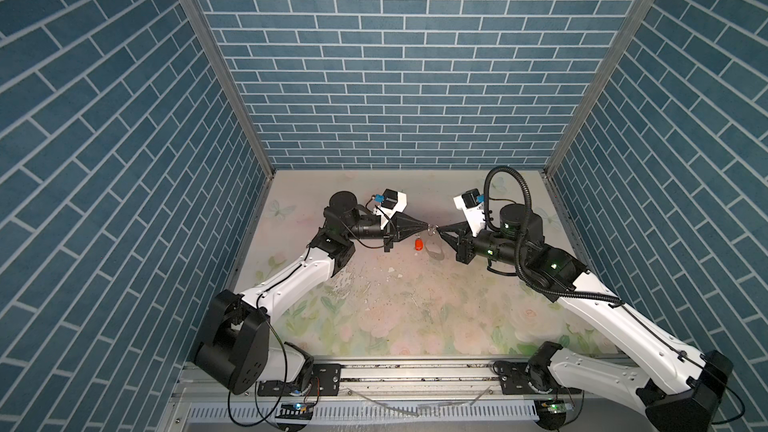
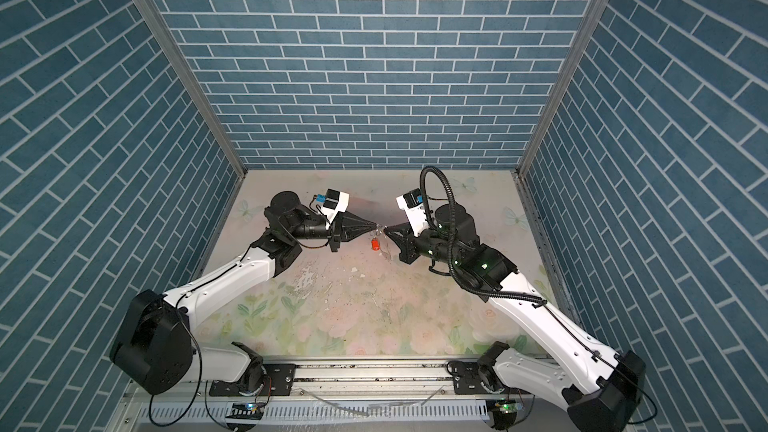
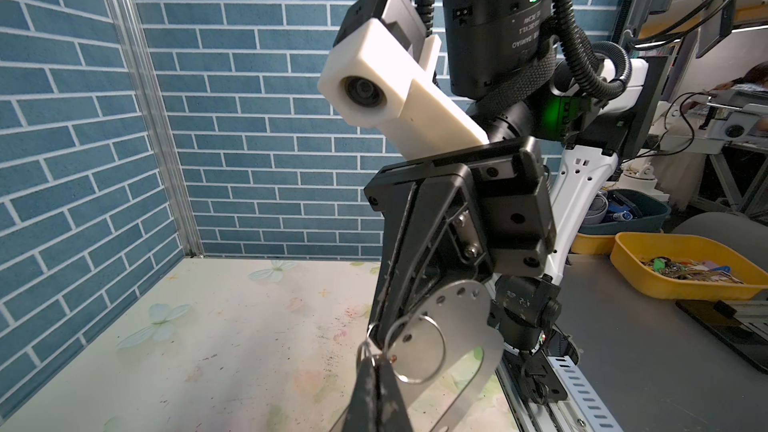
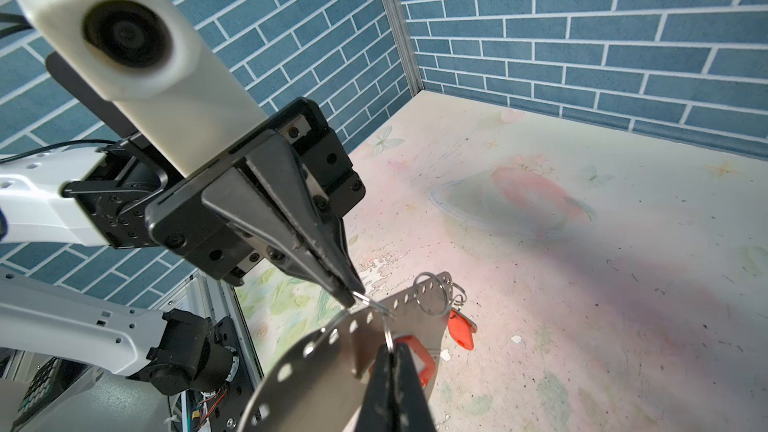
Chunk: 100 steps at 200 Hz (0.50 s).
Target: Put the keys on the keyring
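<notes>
While both arms are raised over the table (image 1: pixel 374 305), the left end effector (image 1: pixel 427 226) and right end effector (image 1: pixel 440 229) are brought tip to tip in mid-air. The keyring (image 4: pixel 316 371), a flat perforated metal loop, hangs below the fingertips, and a thin wire ring is pinched by the fully closed right end effector. One orange key tag (image 4: pixel 462 332) is seen hanging from the loop's edge. Another thin wire ring (image 4: pixel 373 305) is pinched by the closed left end effector. Threading is judged under way. Next, the ring must be worked through a hole without either grip being loosened.
</notes>
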### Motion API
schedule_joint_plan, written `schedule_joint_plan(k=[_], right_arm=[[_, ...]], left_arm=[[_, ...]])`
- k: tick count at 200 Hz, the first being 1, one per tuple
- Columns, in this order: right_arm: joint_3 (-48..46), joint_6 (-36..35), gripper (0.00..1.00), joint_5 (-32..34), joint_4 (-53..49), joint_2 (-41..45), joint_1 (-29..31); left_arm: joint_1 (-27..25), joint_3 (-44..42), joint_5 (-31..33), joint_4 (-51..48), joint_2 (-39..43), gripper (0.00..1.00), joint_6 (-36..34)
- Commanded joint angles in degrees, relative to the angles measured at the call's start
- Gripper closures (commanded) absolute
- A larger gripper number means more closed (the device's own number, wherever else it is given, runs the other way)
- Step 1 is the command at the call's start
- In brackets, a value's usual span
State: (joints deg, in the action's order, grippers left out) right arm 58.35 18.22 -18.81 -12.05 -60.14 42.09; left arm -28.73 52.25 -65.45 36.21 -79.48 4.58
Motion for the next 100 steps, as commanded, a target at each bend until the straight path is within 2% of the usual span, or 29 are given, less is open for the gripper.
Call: schedule_joint_plan(k=[1,59,100], right_arm=[[2.91,3.32,1.00,3.29,0.83,-0.14,-0.95],[3.18,7.39,1.00,2.03,1.56,-0.98,-2.48],[2.62,7.50,1.00,-0.45,2.92,-1.28,-2.46]], left_arm=[[-0.28,0.77,-4.50,3.33,0.03,1.00,1.42],[-0.27,0.10,-5.02,5.83,0.20,1.00,2.86],[-0.26,-0.47,-4.94,9.51,-0.56,1.00,5.16]])
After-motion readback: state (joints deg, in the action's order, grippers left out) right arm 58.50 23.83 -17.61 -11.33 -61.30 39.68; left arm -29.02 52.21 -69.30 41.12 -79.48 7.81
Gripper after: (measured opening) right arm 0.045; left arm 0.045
